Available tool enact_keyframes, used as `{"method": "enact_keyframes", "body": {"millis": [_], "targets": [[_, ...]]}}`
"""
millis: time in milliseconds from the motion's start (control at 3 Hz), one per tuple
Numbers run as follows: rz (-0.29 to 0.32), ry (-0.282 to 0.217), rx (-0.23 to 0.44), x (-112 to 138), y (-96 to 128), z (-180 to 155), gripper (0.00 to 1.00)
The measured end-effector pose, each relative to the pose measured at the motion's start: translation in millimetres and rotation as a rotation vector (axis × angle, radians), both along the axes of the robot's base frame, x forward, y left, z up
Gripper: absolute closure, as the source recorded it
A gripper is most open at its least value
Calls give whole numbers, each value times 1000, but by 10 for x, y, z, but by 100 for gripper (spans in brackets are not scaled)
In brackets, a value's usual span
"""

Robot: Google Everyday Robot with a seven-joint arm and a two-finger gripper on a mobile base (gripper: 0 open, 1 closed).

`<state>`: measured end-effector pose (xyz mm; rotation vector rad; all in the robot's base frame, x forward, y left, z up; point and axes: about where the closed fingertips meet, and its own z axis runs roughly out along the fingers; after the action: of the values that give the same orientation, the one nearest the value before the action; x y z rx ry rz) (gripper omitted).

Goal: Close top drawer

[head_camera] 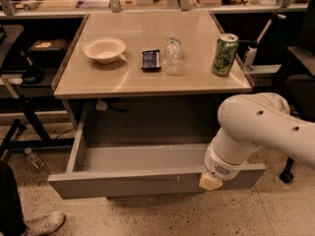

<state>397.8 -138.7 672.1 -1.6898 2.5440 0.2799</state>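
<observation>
Standing pulled far out from under the tan-topped table (pixel 147 80), the top drawer (pixel 133 183), a wide grey metal drawer with a flat handleless front and a shallow grey tray inside, is plainly open. Its tray shows nothing in it from this angle.

At the upper edge of that front, toward the drawer's right end, sits the gripper (pixel 210 181), a pale cream tip on the bulky white robot arm (pixel 261 127) that reaches in from the drawer's right side. It looks to be touching the front face, though I cannot be sure of contact. Whether it is set wide or narrow cannot be told, and it holds nothing that shows.

As I judge it, the step in hand is the push itself, with the gripper placed on the front and nearly the whole travel left to go. The next move calls for a steady push straight back toward the table, in line with the drawer's sides. Since the contact lies well right of the front's centre, an uneven shove could skew the drawer and make it bind.

Above the drawer, on the table, stand four things:
- a white round bowl (pixel 104 49) over its left part
- a dark flat packet (pixel 151 59) over its middle
- a crumpled clear plastic bottle (pixel 172 55), also over its middle
- a green drink can (pixel 225 54) over its right end
</observation>
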Motion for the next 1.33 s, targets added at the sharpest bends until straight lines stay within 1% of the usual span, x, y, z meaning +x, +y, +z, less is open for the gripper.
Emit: {"method": "enact_keyframes", "body": {"millis": [333, 667, 1000, 1333], "targets": [[0, 0, 0, 0, 0, 0, 11], [0, 0, 0, 0, 0, 0, 0], [0, 0, 0, 0, 0, 0, 0], [0, 0, 0, 0, 0, 0, 19]]}}
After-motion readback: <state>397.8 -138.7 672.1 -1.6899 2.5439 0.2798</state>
